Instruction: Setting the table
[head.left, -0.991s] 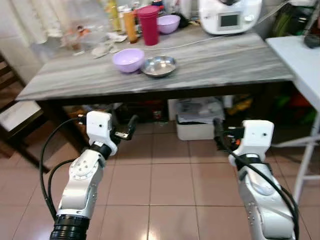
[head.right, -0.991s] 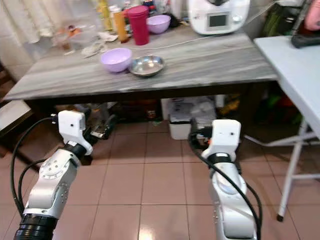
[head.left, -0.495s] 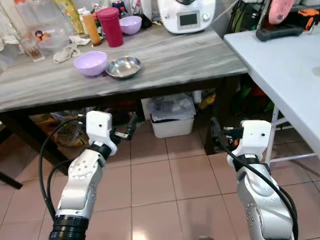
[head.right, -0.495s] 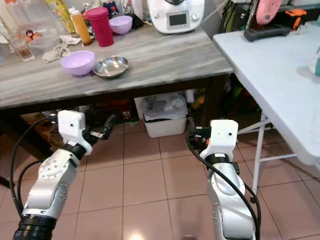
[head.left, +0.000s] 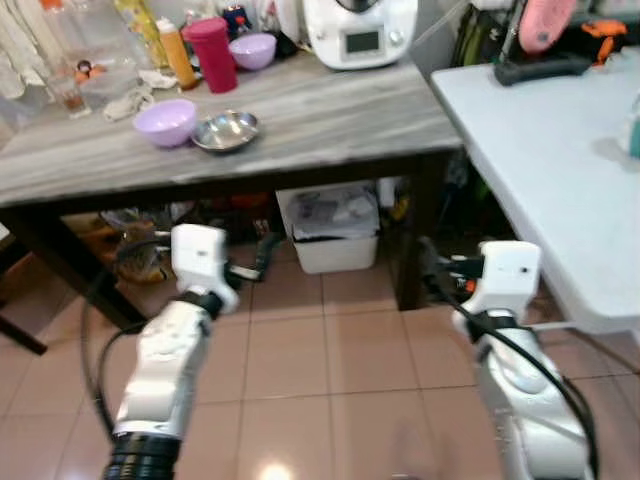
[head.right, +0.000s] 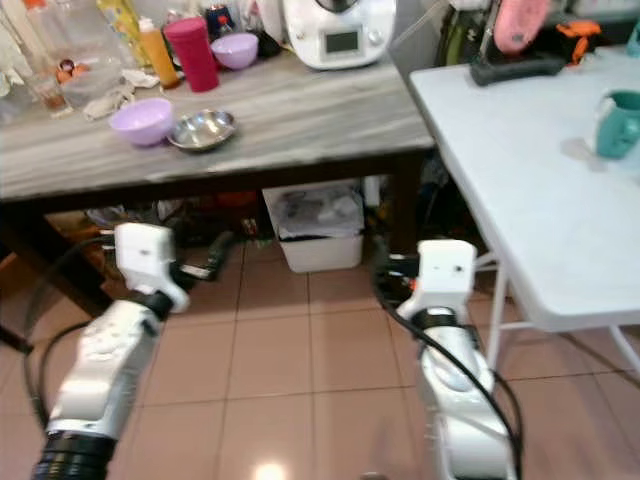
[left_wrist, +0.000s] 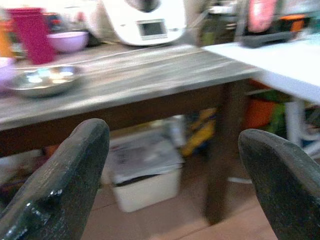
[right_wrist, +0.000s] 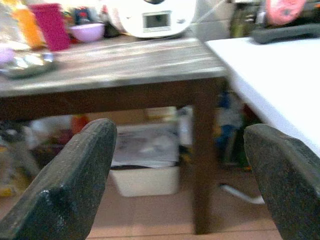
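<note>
On the grey wooden table (head.left: 330, 115) a lilac bowl (head.left: 165, 121) stands beside a steel bowl (head.left: 226, 131). Behind them are a red cup (head.left: 211, 55), a second lilac bowl (head.left: 252, 50) and an orange bottle (head.left: 178, 55). A teal mug (head.right: 618, 122) stands on the white folding table (head.left: 545, 140) to the right. My left gripper (head.left: 262, 258) and right gripper (head.left: 432, 270) are held above table height over the floor tiles, short of the tables. Both are open with nothing between the fingers, as the left wrist view (left_wrist: 175, 137) and right wrist view (right_wrist: 180, 132) show.
A white kitchen appliance (head.left: 360, 30) sits at the back of the grey table, its cable running across the top. A white plastic box (head.left: 335, 232) and clutter lie under the table. A pink object (head.left: 545, 22) and a black tool (head.left: 545, 68) rest on the white table.
The camera has swung right and drawn back: the grey table sits further left and the white table with the teal mug has come into view. Both arms have moved with the camera.
</note>
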